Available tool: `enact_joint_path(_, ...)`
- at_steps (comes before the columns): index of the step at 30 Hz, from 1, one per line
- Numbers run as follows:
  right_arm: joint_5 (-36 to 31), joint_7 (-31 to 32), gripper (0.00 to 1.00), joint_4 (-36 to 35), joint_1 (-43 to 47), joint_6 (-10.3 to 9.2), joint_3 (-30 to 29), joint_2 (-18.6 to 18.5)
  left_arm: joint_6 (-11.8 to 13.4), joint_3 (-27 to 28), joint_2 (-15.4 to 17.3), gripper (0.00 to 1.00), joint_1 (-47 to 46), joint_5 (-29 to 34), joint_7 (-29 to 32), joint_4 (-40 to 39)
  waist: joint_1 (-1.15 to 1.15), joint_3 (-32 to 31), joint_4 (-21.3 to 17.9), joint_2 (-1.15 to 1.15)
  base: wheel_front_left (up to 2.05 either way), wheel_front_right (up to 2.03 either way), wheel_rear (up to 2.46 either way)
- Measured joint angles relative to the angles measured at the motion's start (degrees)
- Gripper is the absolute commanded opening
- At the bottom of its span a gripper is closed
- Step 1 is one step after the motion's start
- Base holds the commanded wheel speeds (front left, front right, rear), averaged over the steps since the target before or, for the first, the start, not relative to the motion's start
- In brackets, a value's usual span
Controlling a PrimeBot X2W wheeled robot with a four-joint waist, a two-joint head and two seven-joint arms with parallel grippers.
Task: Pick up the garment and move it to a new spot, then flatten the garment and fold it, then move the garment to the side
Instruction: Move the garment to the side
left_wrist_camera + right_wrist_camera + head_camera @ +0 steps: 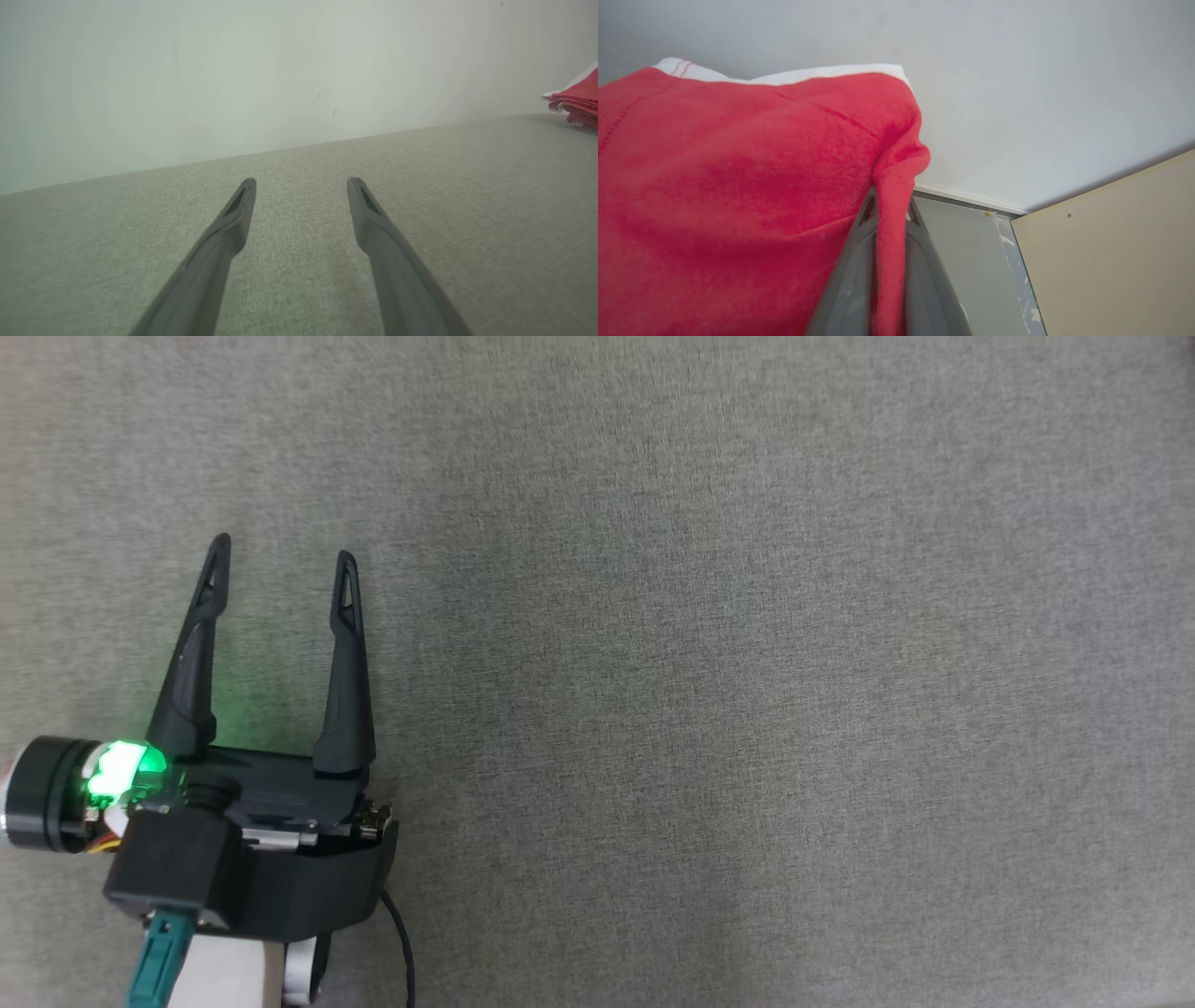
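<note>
Grey woven cloth covers the work surface [747, 663], and nearest the head camera the left gripper [284, 547] hovers low over it at the lower left, a green light [119, 770] glowing at its wrist, its two long dark fingers spread wide with nothing between them. From those fingers the red fleecy garment with white trim [738, 186] lies well off to the right and farther along the surface. The left wrist view catches just a layered red edge there, and whether it touches the cloth I cannot tell. The right gripper [892, 200] is the arm that has it, fingers pinched together on a narrow fold while the rest billows out to one side. Its long axis cannot be read from this view, but its stacked layers suggest it is already folded, so setting it aside will likely not need the free left gripper — a judgement, not a thing seen. Beyond stand a pale wall [233, 70], a white skirting strip [971, 196], a grey floor [962, 242] and a beige panel [1111, 256].
</note>
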Motion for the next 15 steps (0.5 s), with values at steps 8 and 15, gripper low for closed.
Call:
enact_joint_path(8, -0.3, 1.1, 0.0, -1.0, -2.1, 0.0, 0.1, -2.8, 0.3, -0.5, 0.9, 1.0, -0.3, 0.1, 0.0, -2.2, -0.01, 3.1, -0.8, -0.01, 0.0, 0.0, 0.0)
enact_joint_path(15, -1.1, 1.1, 0.0, 0.1, -3.3, 0.0, 0.2, -2.5, 0.6, -0.9, 1.2, 1.0, -0.9, 0.0, -0.1, -2.5, -0.01, 4.1, -0.2, -0.01, 0.0, 0.0, 0.0)
